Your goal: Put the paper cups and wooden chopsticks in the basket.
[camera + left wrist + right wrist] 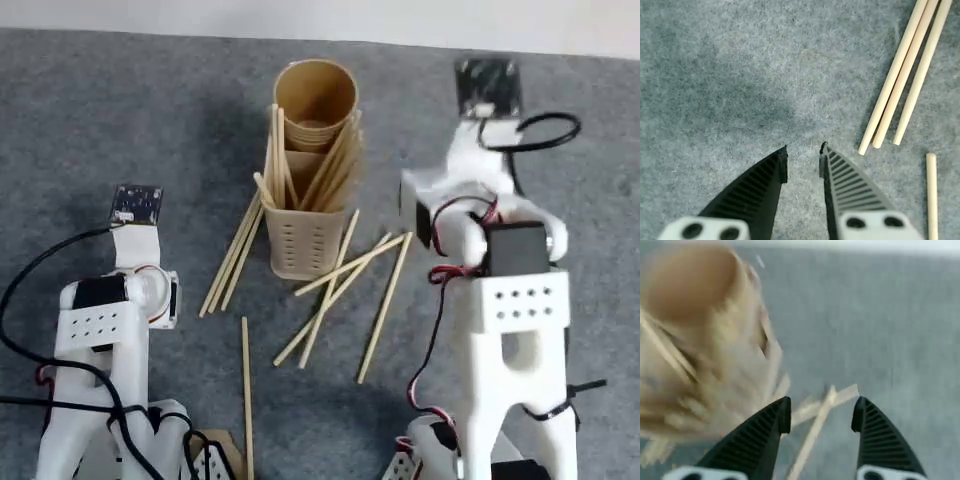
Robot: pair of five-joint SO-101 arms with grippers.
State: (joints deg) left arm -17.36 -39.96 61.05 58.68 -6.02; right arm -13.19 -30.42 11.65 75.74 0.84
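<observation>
A beige perforated basket [298, 243] stands mid-carpet with stacked paper cups [316, 98] and several wooden chopsticks upright in it. More chopsticks lie loose: a bundle leaning at the basket's left [232, 258], a crossed heap on its right [340, 288], and one alone nearer the front [246, 385]. My left gripper [803, 155] hovers open over bare carpet, with three chopstick ends [902, 85] just beside it and a single stick [931, 195] close by. My right gripper [821, 412] is open above crossed chopsticks [826, 405], with the basket and cups [700, 340] close alongside.
Grey carpet [120, 120] covers the whole work surface. The left arm's white body [105, 330] stands at the front left and the right arm's [510, 320] at the front right, with cables trailing from both.
</observation>
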